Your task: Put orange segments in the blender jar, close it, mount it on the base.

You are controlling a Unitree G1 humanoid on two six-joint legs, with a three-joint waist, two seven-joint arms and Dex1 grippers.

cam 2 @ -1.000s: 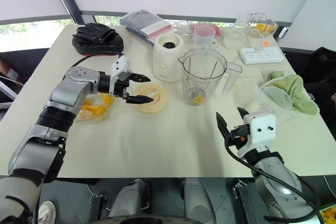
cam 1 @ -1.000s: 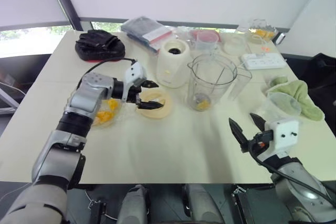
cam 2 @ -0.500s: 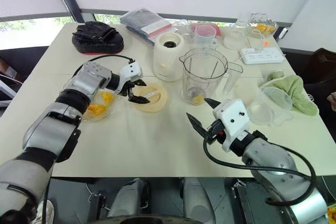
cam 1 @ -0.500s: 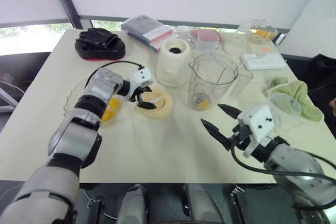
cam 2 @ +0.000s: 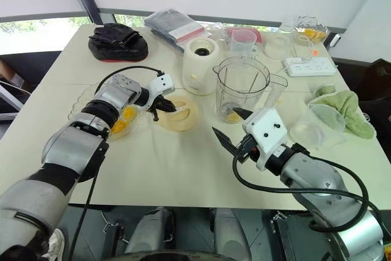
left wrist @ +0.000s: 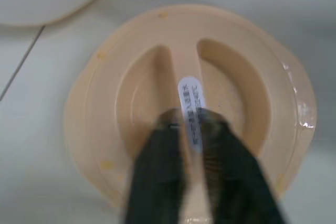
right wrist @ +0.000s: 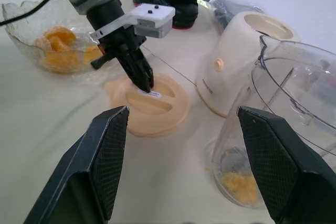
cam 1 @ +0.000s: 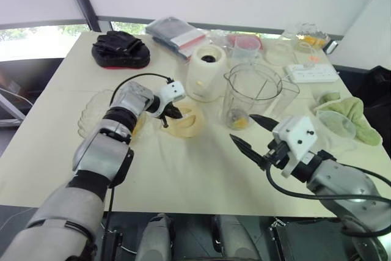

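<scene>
1. The left gripper [left wrist: 191, 129] is clenching the centre rib of the cream lid [cam 1: 183, 120] lying flat on the tabletop [cam 1: 183, 169].
2. The right gripper [cam 1: 253, 134] is hovering with fingers spread, grasping nothing.
3. The blender jar [cam 1: 252, 93] is standing at 3 o'clock from the lid, holding orange segments [cam 1: 239, 123], with the base [cam 1: 206, 73] just beside it.

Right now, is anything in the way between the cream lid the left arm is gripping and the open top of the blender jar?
Nothing visible blocks it. The left gripper has its jaws shut on the centre ridge of the lid, which lies flat on the table. The blender jar stands beside it, mouth open, with bare table between. The base sits behind, off that path.
</scene>
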